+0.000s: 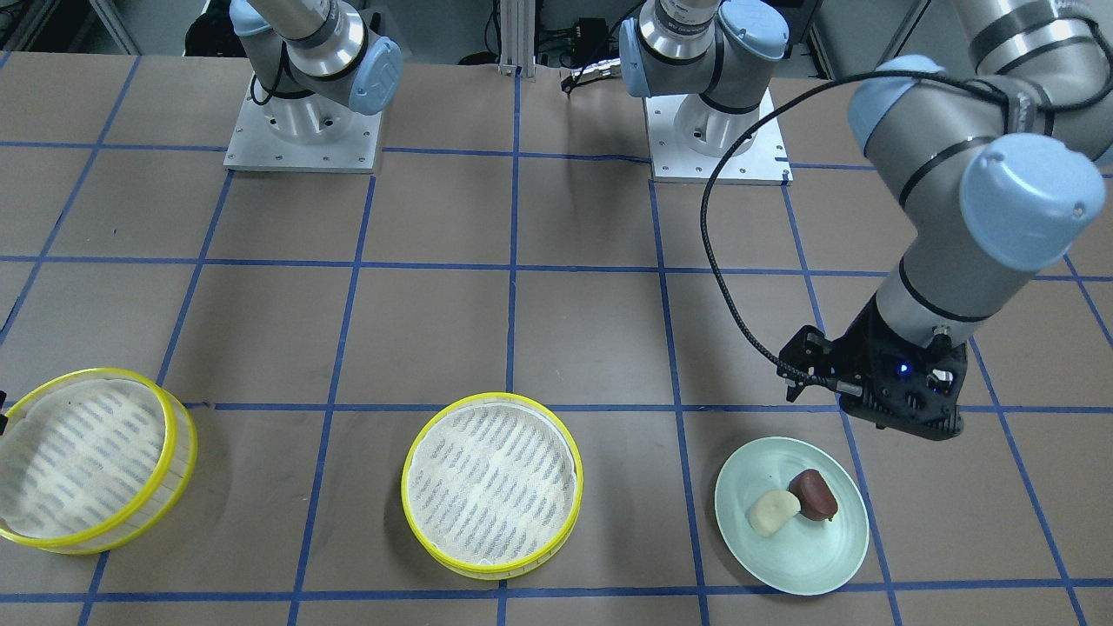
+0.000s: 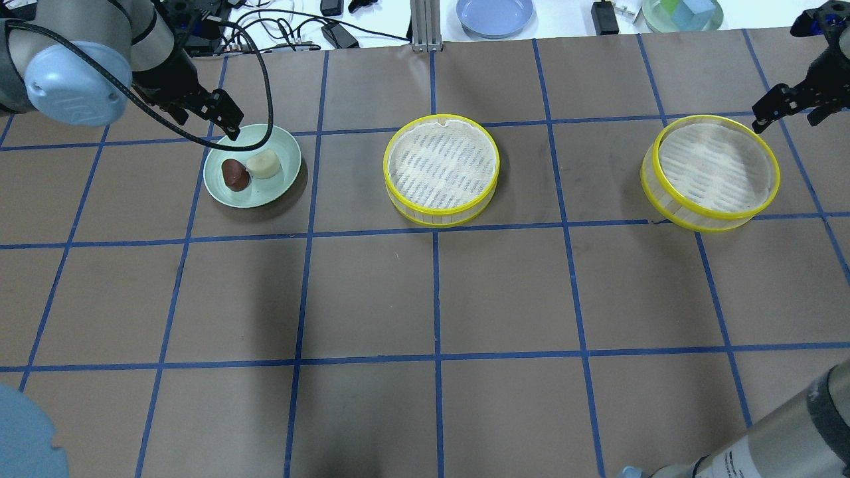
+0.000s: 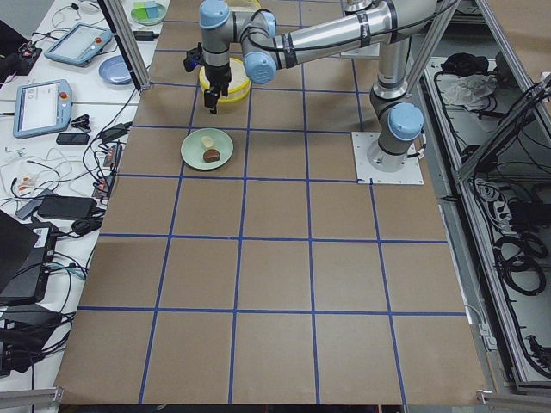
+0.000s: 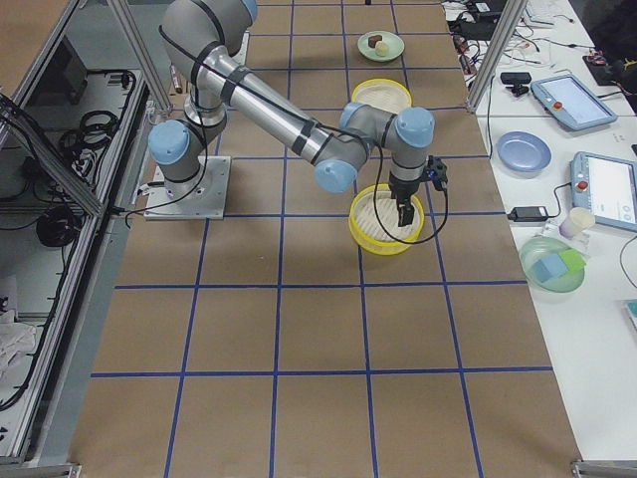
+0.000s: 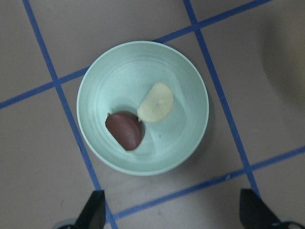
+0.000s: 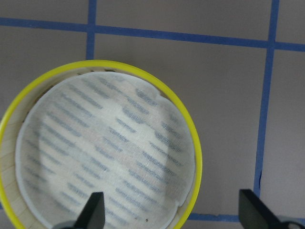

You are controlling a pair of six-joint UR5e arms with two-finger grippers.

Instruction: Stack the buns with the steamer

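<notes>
A cream-white bun (image 1: pixel 773 512) and a chocolate-brown bun (image 1: pixel 814 494) lie touching on a pale green plate (image 1: pixel 809 556). My left gripper (image 5: pixel 174 212) hovers above the plate's edge, open and empty; the wrist view shows both buns, cream (image 5: pixel 156 102) and brown (image 5: pixel 126 130). In the overhead view the left gripper (image 2: pixel 226 123) is at the plate's (image 2: pixel 265 192) far left rim. Two empty yellow-rimmed steamer tiers stand apart: one in the middle (image 2: pixel 441 169), one on the right (image 2: pixel 710 172). My right gripper (image 2: pixel 787 118) hovers over the right tier's (image 6: pixel 105 148) far right rim, open and empty.
The brown table is marked with blue tape lines. Beyond its far edge lie a blue plate (image 2: pixel 495 14), a green bowl with blocks (image 2: pixel 684 13) and cables. The arm bases (image 1: pixel 303 130) (image 1: pixel 717 139) stand on the robot's side.
</notes>
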